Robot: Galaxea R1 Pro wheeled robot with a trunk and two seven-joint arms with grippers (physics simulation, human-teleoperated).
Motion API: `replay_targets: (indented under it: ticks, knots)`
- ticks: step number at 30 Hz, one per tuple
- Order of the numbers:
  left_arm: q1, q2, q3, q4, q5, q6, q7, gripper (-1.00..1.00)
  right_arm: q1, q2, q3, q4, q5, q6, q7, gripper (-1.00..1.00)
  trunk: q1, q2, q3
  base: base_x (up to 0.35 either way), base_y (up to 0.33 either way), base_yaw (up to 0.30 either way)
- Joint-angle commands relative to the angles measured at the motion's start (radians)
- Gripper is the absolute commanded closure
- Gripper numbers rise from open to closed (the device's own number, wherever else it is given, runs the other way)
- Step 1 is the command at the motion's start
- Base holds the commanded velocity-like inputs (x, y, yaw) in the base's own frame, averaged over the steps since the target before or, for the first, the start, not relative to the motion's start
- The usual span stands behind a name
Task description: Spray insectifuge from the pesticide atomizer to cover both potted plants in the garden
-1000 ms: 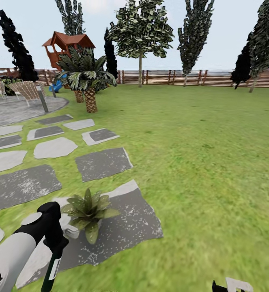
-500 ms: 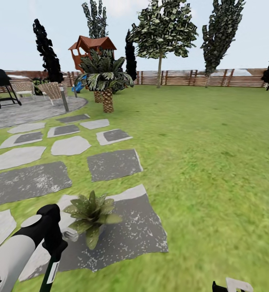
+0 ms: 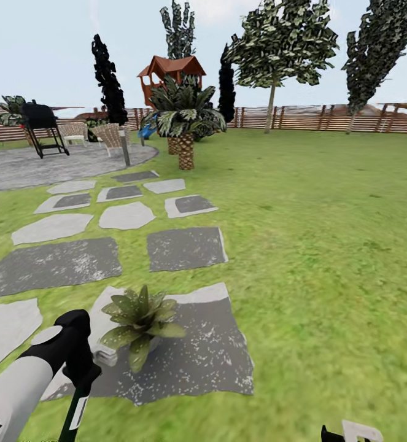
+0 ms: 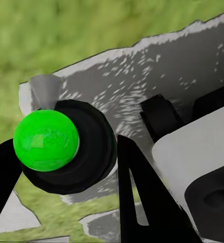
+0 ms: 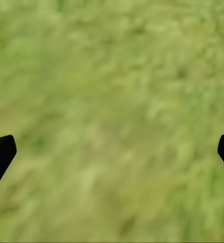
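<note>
A potted plant [image 3: 140,319], a low rosette of pointed green leaves, stands on a large grey stepping stone [image 3: 209,350] just ahead of me. My left gripper [image 3: 83,373] hangs at the lower left, right beside the plant, shut on the pesticide atomizer [image 3: 75,412]. The atomizer's white trigger head [image 3: 105,353] points toward the leaves. From the left wrist, the atomizer [image 4: 86,152] is a round black body with a bright green ball, held in my left gripper [image 4: 61,159] over the stone. My right gripper [image 5: 112,152] is open over bare grass, and a bit of it [image 3: 345,433] shows at the bottom right.
More stepping stones [image 3: 185,248] lead left toward a round paved patio [image 3: 56,166] with a black grill [image 3: 42,126] and chairs. A palm tree [image 3: 185,123], a playhouse and a brown slatted fence [image 3: 326,118] lie farther off. Open lawn [image 3: 326,245] spreads to the right.
The whole view has swung left, bringing the patio and grill into sight. The plant, stone and both arms keep their places relative to me.
</note>
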Motion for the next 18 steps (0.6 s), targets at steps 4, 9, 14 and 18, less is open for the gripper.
replay_targets:
  ticks: [4, 9, 14, 18]
  knots:
    - [0.001, -0.002, 0.001, 0.007, 0.005, 0.012, 0.057, 1.0, -0.001, -0.003, -0.007, 0.002, 0.012, -0.005, -0.001, -1.0, 0.0, 0.0, -0.001, 0.15, -0.263, 0.036]
    - [0.001, -0.018, 0.003, 0.008, 0.007, 0.012, 0.068, 1.0, -0.001, -0.005, -0.007, 0.002, 0.013, -0.004, -0.001, -1.0, 0.0, 0.0, -0.001, 0.222, -0.207, 0.002]
    - [0.001, -0.015, 0.006, 0.008, 0.007, 0.012, 0.069, 1.0, -0.001, -0.004, -0.007, 0.002, 0.011, -0.005, -0.001, -1.0, 0.0, 0.0, -0.001, -0.02, -0.242, 0.0]
    - [0.001, -0.011, 0.007, 0.007, 0.007, 0.012, 0.069, 1.0, -0.001, -0.003, -0.007, 0.002, 0.011, -0.005, -0.001, -1.0, 0.0, 0.0, -0.001, -0.22, -0.198, 0.066]
